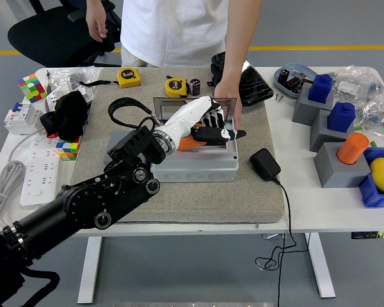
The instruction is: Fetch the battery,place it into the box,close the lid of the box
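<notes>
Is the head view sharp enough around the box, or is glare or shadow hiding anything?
Head view: even lighting, sharp, soft shadows only. The box shows clearly, but its clear lid is faint against the mat, and the left hand covers the inside, but the orange battery shows under its fingers.

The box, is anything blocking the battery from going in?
Nothing visible. The left hand is over the open box, lid up behind. A person's hand rests at its far right edge, beside the opening.

Lighting: bright, even, overhead; soft shadows under table (pixel 294 211). Focus sharp throughout; no glare, slight edge distortion.
</notes>
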### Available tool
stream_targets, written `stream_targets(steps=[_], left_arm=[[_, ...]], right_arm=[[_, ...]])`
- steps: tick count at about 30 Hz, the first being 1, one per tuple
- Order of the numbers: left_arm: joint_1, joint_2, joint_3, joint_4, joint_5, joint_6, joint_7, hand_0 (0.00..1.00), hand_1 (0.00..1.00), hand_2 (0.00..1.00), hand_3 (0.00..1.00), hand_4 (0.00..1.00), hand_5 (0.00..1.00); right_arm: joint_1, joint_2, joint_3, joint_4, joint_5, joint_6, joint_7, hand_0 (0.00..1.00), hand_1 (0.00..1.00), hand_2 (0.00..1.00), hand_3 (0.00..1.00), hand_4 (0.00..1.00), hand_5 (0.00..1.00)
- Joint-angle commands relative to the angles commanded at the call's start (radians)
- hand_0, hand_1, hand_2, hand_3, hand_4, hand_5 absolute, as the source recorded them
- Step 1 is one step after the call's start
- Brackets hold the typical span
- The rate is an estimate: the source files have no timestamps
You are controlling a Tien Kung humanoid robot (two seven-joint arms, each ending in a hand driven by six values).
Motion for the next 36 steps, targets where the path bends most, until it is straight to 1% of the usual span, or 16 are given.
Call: stream_targets(steps=[4,6,10,11,14,16,17,22,23,27,28,29,32,34,35,36], left_arm=[[0.003,0.0,-0.001,0.003,-0.001,0.004,-0.017,0.266,0.389,0.344,0.339,0.963,0.597],[0.006,0.0,0.0,0.001,-0.001,0.004,-0.022,0.282,0.394,0.355,0.346,0.96,0.606],[0.007,0.0,-0.006,-0.009,-0.006,0.006,-0.033,0.282,0.394,0.355,0.346,0.96,0.606],[0.008,0.0,-0.008,-0.012,-0.007,0.007,-0.036,0.27,0.383,0.34,0.335,0.96,0.608],[0.016,0.0,-0.015,-0.029,-0.018,0.011,-0.044,0.27,0.383,0.34,0.335,0.96,0.608],[0.025,0.0,-0.023,-0.047,-0.02,0.009,-0.045,0.27,0.383,0.34,0.335,0.96,0.608],[0.032,0.0,-0.029,-0.062,-0.02,0.008,-0.044,0.258,0.358,0.323,0.331,0.963,0.614],[0.064,0.0,-0.052,-0.127,-0.023,-0.012,-0.028,0.258,0.358,0.323,0.331,0.963,0.614],[0.073,0.0,-0.056,-0.142,-0.023,-0.018,-0.025,0.286,0.403,0.408,0.416,0.964,0.614],[0.114,0.0,-0.071,-0.216,-0.034,-0.026,-0.038,0.286,0.403,0.408,0.416,0.964,0.614],[0.124,0.005,-0.076,-0.236,-0.039,-0.028,-0.045,0.286,0.403,0.408,0.416,0.964,0.614],[0.13,0.013,-0.081,-0.249,-0.042,-0.029,-0.05,0.386,0.524,0.513,0.487,0.962,0.61],[0.16,0.061,-0.103,-0.302,-0.052,-0.027,-0.083,0.386,0.524,0.513,0.487,0.962,0.61],[0.179,0.093,-0.114,-0.325,-0.064,-0.028,-0.11,0.386,0.524,0.513,0.487,0.962,0.61],[0.19,0.112,-0.12,-0.336,-0.069,-0.031,-0.121,0.419,0.576,0.546,0.526,0.955,0.595],[0.204,0.133,-0.125,-0.347,-0.074,-0.035,-0.13,0.419,0.576,0.546,0.526,0.955,0.595]], right_arm=[[0.0,0.002,0.003,0.0,-0.001,0.001,0.001,0.575,0.625,0.659,0.566,0.964,0.476],[-0.001,0.002,0.003,-0.001,-0.001,0.001,0.0,0.575,0.625,0.659,0.566,0.964,0.476],[0.0,0.002,0.003,-0.001,0.0,0.002,0.0,0.575,0.625,0.659,0.566,0.964,0.476],[0.0,0.003,0.004,-0.001,-0.001,0.002,0.0,0.575,0.625,0.659,0.566,0.964,0.476],[0.0,0.004,0.007,0.0,-0.002,0.002,0.0,0.575,0.625,0.659,0.566,0.964,0.476],[0.001,0.004,0.009,0.0,-0.004,0.002,0.001,0.575,0.625,0.659,0.566,0.964,0.476],[0.0,0.004,0.01,0.0,-0.004,0.002,0.001,0.575,0.625,0.659,0.566,0.964,0.476],[-0.002,0.004,0.02,0.001,-0.009,0.003,0.001,0.575,0.625,0.659,0.566,0.964,0.476],[-0.003,0.004,0.022,0.001,-0.01,0.003,0.001,0.574,0.625,0.66,0.566,0.964,0.475],[-0.005,0.002,0.032,0.002,-0.013,0.004,0.002,0.574,0.625,0.66,0.566,0.964,0.475],[-0.007,0.001,0.034,0.002,-0.013,0.005,0.003,0.574,0.625,0.66,0.566,0.964,0.475],[-0.008,0.001,0.034,0.002,-0.013,0.005,0.003,0.575,0.626,0.66,0.567,0.965,0.474],[-0.011,0.0,0.039,0.001,-0.013,0.006,0.003,0.575,0.626,0.66,0.567,0.965,0.474],[-0.012,-0.001,0.04,0.001,-0.013,0.007,0.003,0.575,0.626,0.66,0.567,0.965,0.474],[-0.011,-0.001,0.042,0.001,-0.014,0.008,0.004,0.574,0.626,0.66,0.567,0.965,0.473],[-0.011,-0.001,0.045,0.001,-0.015,0.008,0.005,0.574,0.626,0.66,0.567,0.965,0.473]])
